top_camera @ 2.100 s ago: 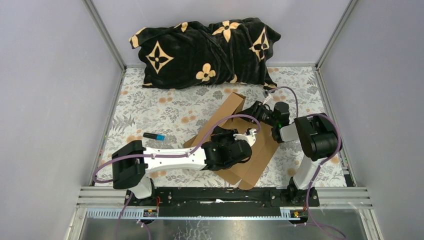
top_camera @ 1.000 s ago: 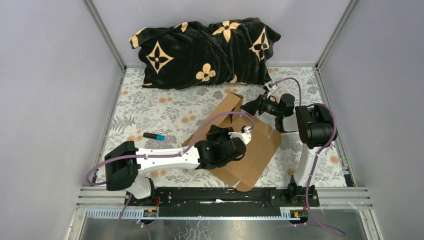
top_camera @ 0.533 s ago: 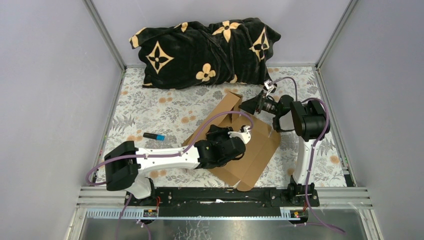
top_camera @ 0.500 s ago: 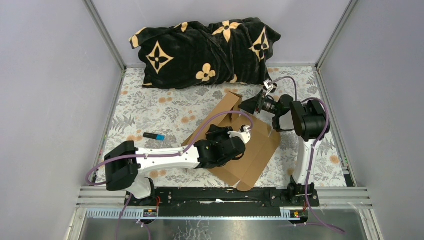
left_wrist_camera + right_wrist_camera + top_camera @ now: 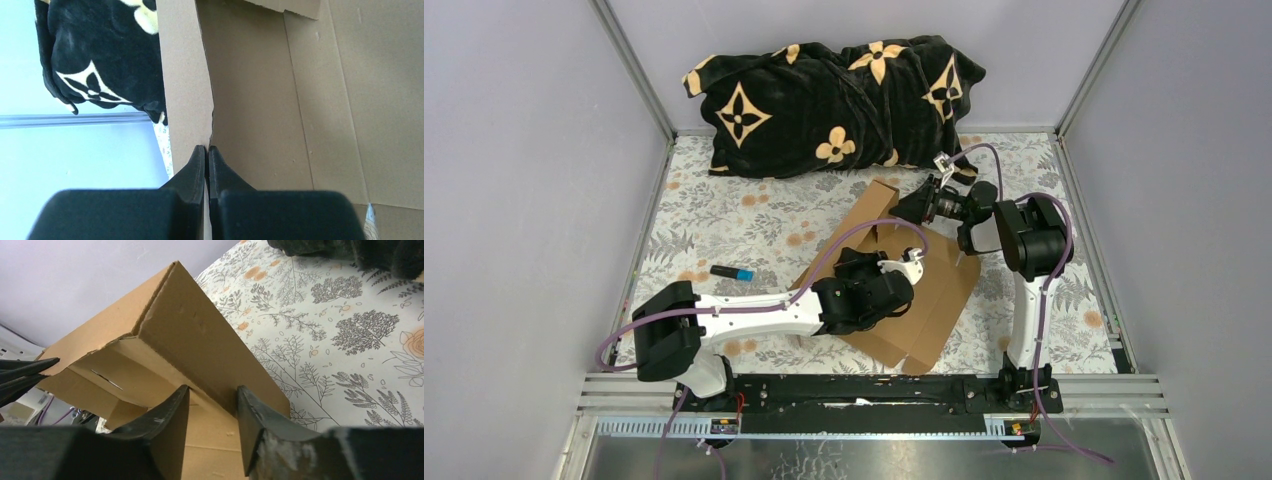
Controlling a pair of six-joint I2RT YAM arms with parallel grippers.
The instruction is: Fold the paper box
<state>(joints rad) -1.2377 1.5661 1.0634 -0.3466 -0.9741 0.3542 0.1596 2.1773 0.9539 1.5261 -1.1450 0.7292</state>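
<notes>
The paper box (image 5: 929, 300) is a brown cardboard sheet lying partly folded on the floral cloth, with one flap (image 5: 874, 205) standing up at its far end. My left gripper (image 5: 206, 148) is shut, and its tips pinch the upper edge of a raised side panel. Its wrist (image 5: 864, 295) covers the middle of the sheet. My right gripper (image 5: 212, 390) reaches in from the right at the raised flap (image 5: 200, 340). The jaws are apart, one on each side of the flap's lower edge. In the top view this gripper (image 5: 916, 207) sits next to the flap.
A black pillow (image 5: 834, 95) with beige flower shapes lies along the back wall. A black marker with a blue cap (image 5: 731, 272) lies on the cloth left of the box. Grey walls and metal rails close in the left, right and back sides.
My right gripper has moved left and farther back onto the raised flap, and its jaws have narrowed around it. The box has shifted slightly left. The left arm has barely moved.
</notes>
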